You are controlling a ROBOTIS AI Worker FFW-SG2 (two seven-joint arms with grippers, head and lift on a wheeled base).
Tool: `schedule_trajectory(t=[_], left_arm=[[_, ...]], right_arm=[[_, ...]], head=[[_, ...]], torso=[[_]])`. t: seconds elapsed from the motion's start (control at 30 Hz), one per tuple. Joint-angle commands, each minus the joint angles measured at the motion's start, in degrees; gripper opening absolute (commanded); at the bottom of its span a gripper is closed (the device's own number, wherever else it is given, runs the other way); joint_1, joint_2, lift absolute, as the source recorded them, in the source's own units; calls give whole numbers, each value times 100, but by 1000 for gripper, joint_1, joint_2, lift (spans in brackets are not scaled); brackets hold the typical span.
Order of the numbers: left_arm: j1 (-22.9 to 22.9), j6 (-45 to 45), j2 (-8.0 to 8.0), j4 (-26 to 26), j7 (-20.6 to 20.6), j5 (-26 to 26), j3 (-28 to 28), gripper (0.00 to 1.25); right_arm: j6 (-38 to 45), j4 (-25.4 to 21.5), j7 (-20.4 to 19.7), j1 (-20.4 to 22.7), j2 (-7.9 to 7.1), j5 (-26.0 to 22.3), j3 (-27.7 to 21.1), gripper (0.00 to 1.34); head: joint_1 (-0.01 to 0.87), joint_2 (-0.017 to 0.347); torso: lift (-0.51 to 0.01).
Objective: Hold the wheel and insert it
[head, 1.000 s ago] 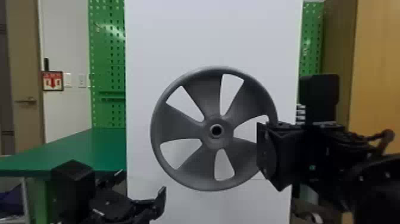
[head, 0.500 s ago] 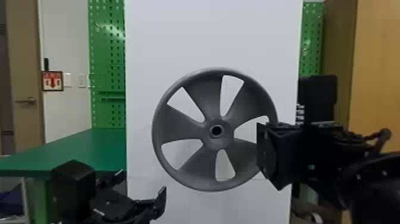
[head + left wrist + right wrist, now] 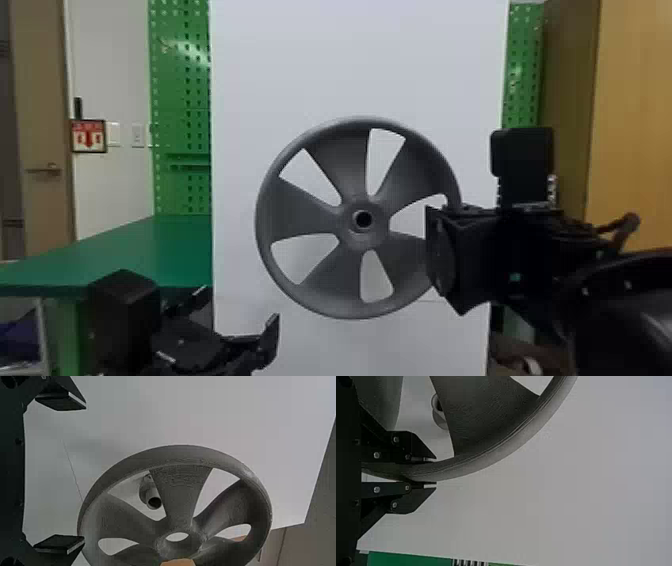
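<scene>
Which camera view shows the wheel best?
The head view: the wheel faces it almost squarely, its hub fully visible. The left wrist view gives it slanted and cropped; the right wrist view, a section inside the right gripper.

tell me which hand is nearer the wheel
Right. The right hand grips the wheel by its rim; the left hand is open, lower down and to the left, not touching it.

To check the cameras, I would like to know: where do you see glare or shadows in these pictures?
Head view: small bright glare on the green board at left, soft shine on the right arm. Left wrist view: faint, soft shadow on the white panel beside the wheel. Right wrist view: panel without strong glare.
</scene>
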Motion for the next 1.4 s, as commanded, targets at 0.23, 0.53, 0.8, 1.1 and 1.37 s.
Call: schedule_trajectory(t=[0.23,0.53,0.8,1.1,1.37], left_arm=[[5,0,0,15,0,0,-11,1147],[14,-35,0,41,0,-18,-28,1147],[31,-44,0,68,0,-26,-46,1147],[23,-53,-9,77,0,-26,-46,1147],[23,-61,-9,77,0,-26,-46,1147]], right_arm=[[-165,194,0,-56,22,46,-66,184],[-323,432,0,-118,31,19,-145,184],[-507,739,0,-188,66,19,-224,184],[-683,976,0,-249,75,28,-286,184],[-833,1205,0,-337,80,19,-338,184]], head=[[97,15],[97,15],[97,15],[97,15],[97,15]], torso=[[-442],[-442],[-442],[-442],[-442]])
